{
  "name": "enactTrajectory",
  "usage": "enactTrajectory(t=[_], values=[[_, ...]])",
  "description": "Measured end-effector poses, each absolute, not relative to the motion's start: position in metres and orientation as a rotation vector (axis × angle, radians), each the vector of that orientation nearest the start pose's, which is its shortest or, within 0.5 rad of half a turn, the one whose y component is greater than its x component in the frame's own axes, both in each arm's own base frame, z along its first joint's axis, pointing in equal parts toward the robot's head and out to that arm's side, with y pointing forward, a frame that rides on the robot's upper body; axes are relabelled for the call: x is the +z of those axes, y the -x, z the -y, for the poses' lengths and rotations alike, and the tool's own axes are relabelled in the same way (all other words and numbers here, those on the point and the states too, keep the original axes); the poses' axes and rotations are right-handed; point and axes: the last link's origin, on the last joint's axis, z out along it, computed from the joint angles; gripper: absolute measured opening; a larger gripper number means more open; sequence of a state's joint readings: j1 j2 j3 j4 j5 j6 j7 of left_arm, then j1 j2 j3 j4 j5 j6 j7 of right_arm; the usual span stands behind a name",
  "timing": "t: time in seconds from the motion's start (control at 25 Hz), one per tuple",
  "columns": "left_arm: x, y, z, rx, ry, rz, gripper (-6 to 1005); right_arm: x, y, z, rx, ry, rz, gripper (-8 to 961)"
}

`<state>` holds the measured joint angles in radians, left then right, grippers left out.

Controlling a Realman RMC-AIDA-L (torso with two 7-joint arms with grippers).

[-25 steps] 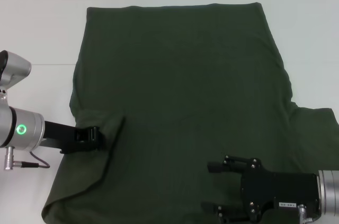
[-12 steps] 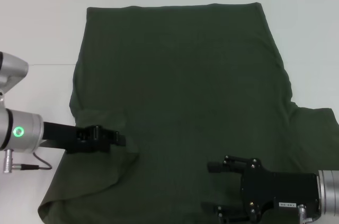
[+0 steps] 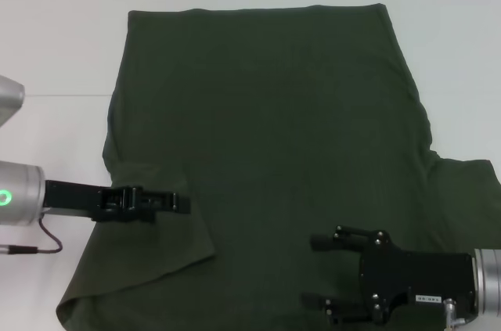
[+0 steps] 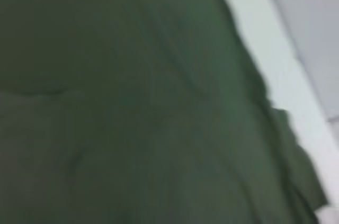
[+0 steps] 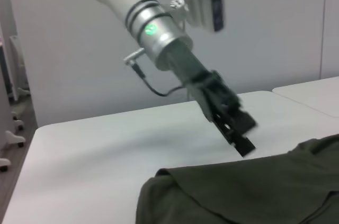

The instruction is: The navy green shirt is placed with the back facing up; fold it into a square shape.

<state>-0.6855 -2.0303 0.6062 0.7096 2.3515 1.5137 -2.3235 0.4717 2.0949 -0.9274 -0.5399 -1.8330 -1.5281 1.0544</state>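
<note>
The navy green shirt (image 3: pixel 266 112) lies flat on the white table (image 3: pixel 55 41), plain side up. Its left edge is folded inward, and the flap (image 3: pixel 168 257) rests on the body. My left gripper (image 3: pixel 182 204) reaches in from the left just over that flap. In the right wrist view this left gripper (image 5: pixel 246 139) hovers slightly above the cloth (image 5: pixel 238 192), fingers apart and holding nothing. Green cloth (image 4: pixel 132 102) fills the left wrist view. My right gripper (image 3: pixel 311 270) stands open over the shirt's near right part, holding nothing.
The right sleeve (image 3: pixel 470 190) still spreads out flat towards the table's right side. Bare white table surrounds the shirt at the far side and on the left (image 5: pixel 95 144). A grey wall stands behind the table in the right wrist view.
My left gripper carried the shirt's left edge rightward over the body, and the flap now lies spread flat. The left wrist has drawn back leftward. The right gripper has barely moved.
</note>
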Motion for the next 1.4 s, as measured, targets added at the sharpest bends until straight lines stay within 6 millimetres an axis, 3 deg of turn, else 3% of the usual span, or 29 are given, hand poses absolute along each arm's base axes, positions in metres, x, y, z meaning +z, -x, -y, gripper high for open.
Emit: enactTrajectory(t=[0.28,0.4,0.56,0.64,0.88,1.2,1.4], values=[[0.039,0.267,-0.345,-0.610,2.602,1.364,936,-0.039,-0.266,-0.297,0.750,2.795,-0.332,884],[0.043,0.272,-0.330,-0.673,2.676,1.161,937,-0.039,-0.267,-0.297,0.749,2.788,-0.340,883],[0.046,0.284,-0.311,-0.736,2.685,1.030,937,-0.036,-0.270,-0.297,0.747,2.772,-0.351,881],[0.047,0.288,-0.306,-0.749,2.675,1.000,937,-0.035,-0.272,-0.297,0.743,2.765,-0.356,880],[0.046,0.315,-0.277,-0.660,2.699,0.692,936,-0.030,-0.277,-0.298,0.736,2.739,-0.390,877],[0.040,0.331,-0.263,-0.528,2.745,0.689,936,-0.013,-0.285,-0.298,0.693,2.693,-0.473,873],[0.037,0.329,-0.266,-0.521,2.751,0.680,936,0.018,-0.283,-0.309,0.661,2.616,-0.761,870]])
